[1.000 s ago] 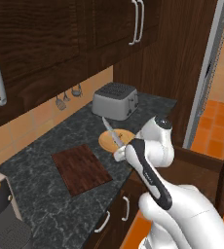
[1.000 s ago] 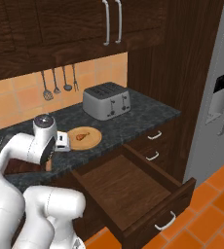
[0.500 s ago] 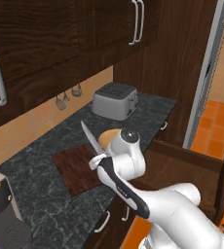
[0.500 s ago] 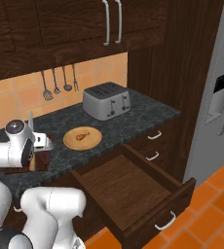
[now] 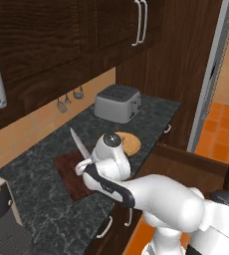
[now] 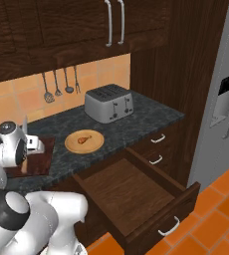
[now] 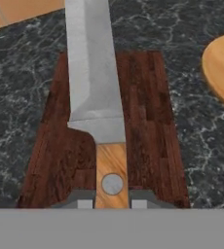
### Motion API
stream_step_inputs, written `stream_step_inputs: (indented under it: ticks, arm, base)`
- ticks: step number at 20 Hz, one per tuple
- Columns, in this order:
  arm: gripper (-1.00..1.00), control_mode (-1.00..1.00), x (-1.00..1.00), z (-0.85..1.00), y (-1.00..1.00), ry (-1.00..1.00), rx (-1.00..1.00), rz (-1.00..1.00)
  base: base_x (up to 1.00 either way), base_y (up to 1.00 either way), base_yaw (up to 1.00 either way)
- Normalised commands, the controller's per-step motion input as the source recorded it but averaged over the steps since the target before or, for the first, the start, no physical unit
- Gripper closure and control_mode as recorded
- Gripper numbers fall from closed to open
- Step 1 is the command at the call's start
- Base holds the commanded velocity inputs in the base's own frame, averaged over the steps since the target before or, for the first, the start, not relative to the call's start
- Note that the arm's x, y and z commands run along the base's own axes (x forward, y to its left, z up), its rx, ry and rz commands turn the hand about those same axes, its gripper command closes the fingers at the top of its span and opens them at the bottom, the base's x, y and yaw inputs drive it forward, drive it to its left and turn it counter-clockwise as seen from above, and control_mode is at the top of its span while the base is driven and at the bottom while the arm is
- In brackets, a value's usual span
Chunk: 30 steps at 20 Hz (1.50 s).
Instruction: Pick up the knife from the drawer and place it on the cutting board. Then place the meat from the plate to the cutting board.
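Observation:
The knife (image 7: 92, 73) has its tan handle clamped between my fingertips (image 7: 84, 202), and its grey blade points away from the hand over the cutting board (image 7: 148, 121). My gripper (image 7: 112, 200) is shut on that handle. In the left base view the gripper (image 5: 83, 165) hovers above the dark board (image 5: 66, 174) with the blade (image 5: 78, 143) slanting upward. The right base view shows the gripper (image 6: 33, 144) over the board (image 6: 48, 147), left of the round plate (image 6: 97, 144). The meat (image 6: 85, 139) lies on that plate. The drawer (image 6: 136, 191) stands pulled open.
A silver toaster (image 6: 109, 103) sits at the back of the counter, with utensils (image 6: 61, 84) hanging on the tiled wall. A coffee machine (image 5: 2, 214) stands at the counter's left end. The open drawer (image 5: 186, 164) juts out at the right. The plate's edge (image 7: 223, 68) is right of the board.
The arm has swung left from beside the plate to above the cutting board, carrying the knife with it. The gripper stayed shut.

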Motion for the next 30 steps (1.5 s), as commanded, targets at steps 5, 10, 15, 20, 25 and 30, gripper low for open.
stream_step_inputs:
  ticks: [5,10,15,20,25,30]
  arm:
    - [1.0,-1.0,0.17,-0.19,0.62,0.16,0.01,-0.05]
    - [1.0,-1.0,0.26,-0.37,0.38,0.12,0.0,-0.01]
    - [1.0,-1.0,0.34,-0.59,0.06,0.03,0.0,0.0]
    - [1.0,-1.0,0.4,-0.63,0.16,0.0,0.0,0.0]
    - [1.0,-1.0,0.36,-0.35,0.29,0.06,0.0,-0.02]
    - [-1.0,-1.0,0.0,-0.09,0.07,0.08,0.0,-0.05]
  base:
    - [0.0,0.0,0.0]
    - [0.0,0.0,0.0]
    - [0.0,0.0,0.0]
    - [0.0,0.0,0.0]
    - [0.0,0.0,0.0]
    - [0.0,0.0,0.0]
